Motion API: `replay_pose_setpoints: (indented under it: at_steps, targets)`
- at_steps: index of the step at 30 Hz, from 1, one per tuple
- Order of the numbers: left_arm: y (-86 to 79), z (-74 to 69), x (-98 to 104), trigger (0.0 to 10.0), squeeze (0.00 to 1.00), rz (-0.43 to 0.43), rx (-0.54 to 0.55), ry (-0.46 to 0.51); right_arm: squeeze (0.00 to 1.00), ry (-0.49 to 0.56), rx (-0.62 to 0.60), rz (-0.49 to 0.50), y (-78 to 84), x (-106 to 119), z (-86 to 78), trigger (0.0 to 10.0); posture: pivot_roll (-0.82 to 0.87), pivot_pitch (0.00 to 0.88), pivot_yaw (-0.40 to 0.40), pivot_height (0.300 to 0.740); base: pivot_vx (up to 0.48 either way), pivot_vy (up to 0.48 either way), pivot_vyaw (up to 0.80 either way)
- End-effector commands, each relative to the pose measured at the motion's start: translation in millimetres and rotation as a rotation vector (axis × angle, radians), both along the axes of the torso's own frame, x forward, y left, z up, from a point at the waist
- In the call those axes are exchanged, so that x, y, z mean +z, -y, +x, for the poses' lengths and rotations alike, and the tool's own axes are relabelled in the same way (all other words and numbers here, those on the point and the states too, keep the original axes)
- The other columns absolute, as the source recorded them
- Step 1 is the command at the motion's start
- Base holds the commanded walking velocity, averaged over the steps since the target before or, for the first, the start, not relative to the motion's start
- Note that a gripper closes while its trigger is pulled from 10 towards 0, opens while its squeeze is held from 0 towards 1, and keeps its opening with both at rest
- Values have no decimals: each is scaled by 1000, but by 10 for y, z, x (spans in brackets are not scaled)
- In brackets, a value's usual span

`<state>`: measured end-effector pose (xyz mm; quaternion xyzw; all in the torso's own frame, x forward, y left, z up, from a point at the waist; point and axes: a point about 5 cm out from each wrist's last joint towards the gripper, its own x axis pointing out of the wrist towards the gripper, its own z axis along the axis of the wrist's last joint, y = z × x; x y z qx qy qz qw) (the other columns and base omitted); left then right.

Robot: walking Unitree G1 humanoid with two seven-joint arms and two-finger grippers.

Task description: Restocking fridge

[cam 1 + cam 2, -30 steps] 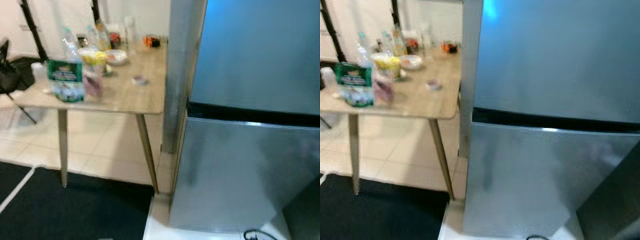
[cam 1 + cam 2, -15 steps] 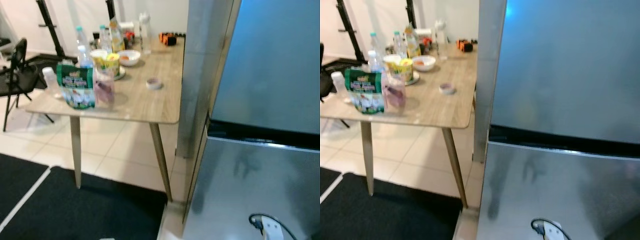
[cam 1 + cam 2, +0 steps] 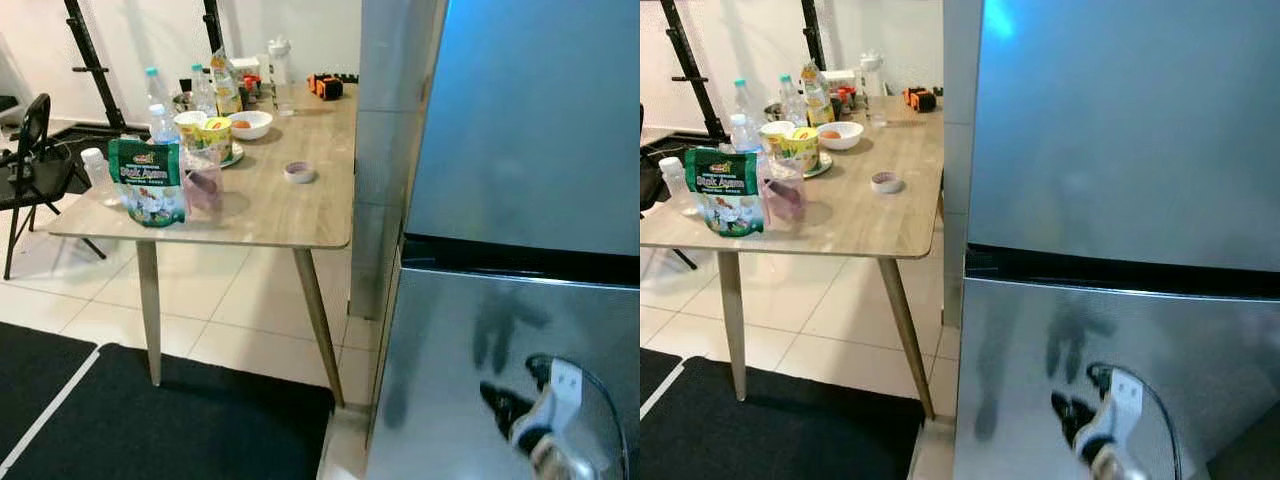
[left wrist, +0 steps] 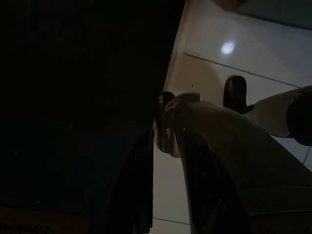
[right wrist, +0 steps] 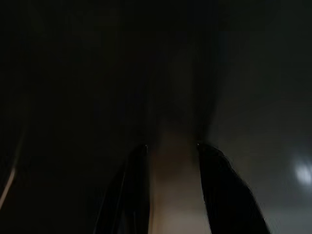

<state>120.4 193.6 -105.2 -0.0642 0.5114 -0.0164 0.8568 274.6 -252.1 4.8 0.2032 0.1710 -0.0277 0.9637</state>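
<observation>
The silver fridge point(image 3: 530, 120) stands shut on the right, a black gap dividing its upper door from the lower door point(image 3: 440, 340). My right gripper point(image 3: 515, 390) rises on its silver arm just in front of the lower door, black fingers apart and holding nothing. In the right wrist view the two fingers point(image 5: 131, 195) frame a dark, close surface. The wooden table point(image 3: 290, 215) to the left carries a green pouch point(image 3: 146, 182), a clear pinkish container point(image 3: 203, 182), water bottles point(image 3: 154, 90), yellow cups point(image 3: 215, 135) and a white bowl point(image 3: 250, 124). The left arm hangs idle over pale floor tiles point(image 4: 243, 48).
A small round dish point(image 3: 299, 172) lies near the table's right edge, a white bottle point(image 3: 98, 176) at its left edge. A black folding chair point(image 3: 30, 150) stands far left. A black mat point(image 3: 150, 420) covers the floor before the table, with pale tiles beyond.
The view has steadied and sharpened. My right arm has come up from the bottom edge and now stands higher in front of the lower fridge door.
</observation>
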Motion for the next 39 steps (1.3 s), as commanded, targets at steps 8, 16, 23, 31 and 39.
replay_pose_setpoints:
  at_steps: [8, 16, 23, 31, 39]
  targets:
    - [25, -63, -23, 10000, 0, -7, 3, -22, 0, 140, 58, 2, -169, 290, 315, 10000, -65, 32, -7, 740, 0, 0, 0]
    - [54, -72, -29, 10000, 0, -17, 11, -22, 0, -13, 139, -97, -229, 65, 163, 10000, -64, 37, -19, 740, 0, 0, 0]
    - [85, -94, -39, 10000, 0, -25, 12, -29, 0, -260, 175, -207, -156, -361, -311, 10000, -69, 39, -21, 740, 0, 0, 0]
    - [94, -86, -38, 10000, 0, -30, 7, -28, 0, -521, 223, -258, -87, -749, -942, 10000, -70, 40, -19, 740, 0, 0, 100]
    - [90, -81, -36, 10000, 0, -29, 4, -26, 0, -597, 254, -265, -79, -844, -1149, 10000, -72, 39, -14, 740, 0, 0, 780]
